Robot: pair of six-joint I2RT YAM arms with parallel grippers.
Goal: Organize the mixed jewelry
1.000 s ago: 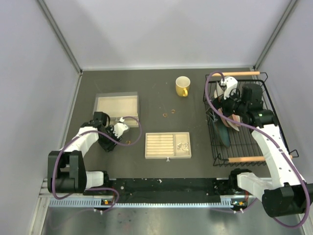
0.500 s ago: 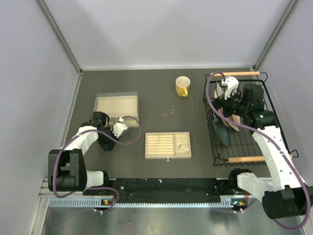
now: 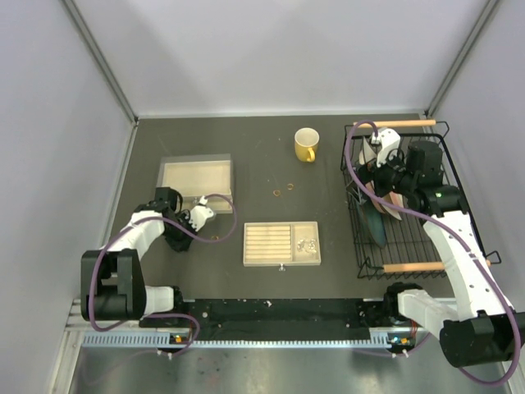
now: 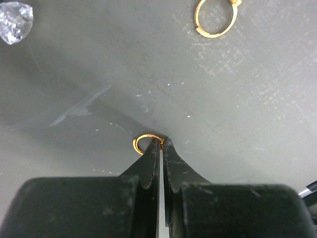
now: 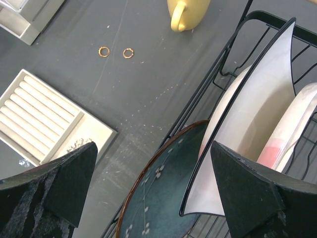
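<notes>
The left gripper point(image 4: 161, 141) sits low on the dark table point(image 4: 237, 99), jaws clenched on the edge of a small gold ring point(image 4: 142, 144). Bare tabletop lies all around it; another ring point(image 4: 214, 20) and a clear box knob lie well apart ahead. The slotted box point(image 3: 281, 244) is to its right, a shallow tray point(image 3: 197, 175) just beyond. The right gripper point(image 5: 153, 146) hangs spread wide over the dish rack point(image 3: 443, 131), plates point(image 5: 247, 124) close beneath. Two more rings point(image 5: 104, 51) lie near the yellow mug point(image 5: 190, 12).
</notes>
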